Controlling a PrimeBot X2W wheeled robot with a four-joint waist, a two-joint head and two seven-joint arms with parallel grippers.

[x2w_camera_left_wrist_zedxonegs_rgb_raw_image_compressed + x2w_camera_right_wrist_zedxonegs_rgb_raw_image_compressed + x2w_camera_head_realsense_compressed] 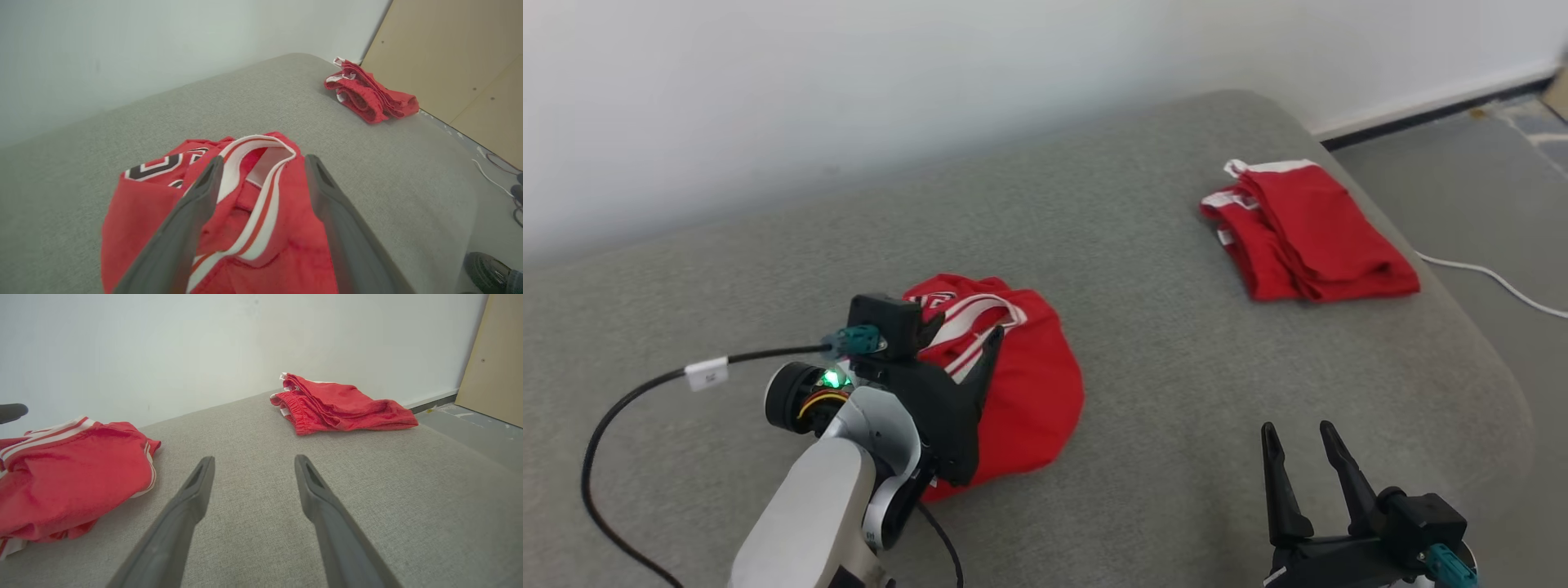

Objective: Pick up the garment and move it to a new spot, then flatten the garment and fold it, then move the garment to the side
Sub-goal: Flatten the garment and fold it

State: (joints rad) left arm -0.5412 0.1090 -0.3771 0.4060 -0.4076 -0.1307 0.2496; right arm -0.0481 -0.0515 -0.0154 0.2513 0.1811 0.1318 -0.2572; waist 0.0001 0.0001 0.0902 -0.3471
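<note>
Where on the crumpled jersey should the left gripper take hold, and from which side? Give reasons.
Probably the striped trim of the jersey: it arches up as a loop atop the heap, easy to pinch. Come from above on the robot's side, where the open left gripper brackets it.

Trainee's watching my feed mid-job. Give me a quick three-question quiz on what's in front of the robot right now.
1. True or false: the left gripper is shut on the crumpled red garment.
2. Which one is poised over bare grey cushion, not cloth? A) left gripper B) right gripper
3. Fill in: the folded red garment lies toward the robot's ____ side.
Key: 1 false, its jaws stand open; 2 B; 3 right.
</note>
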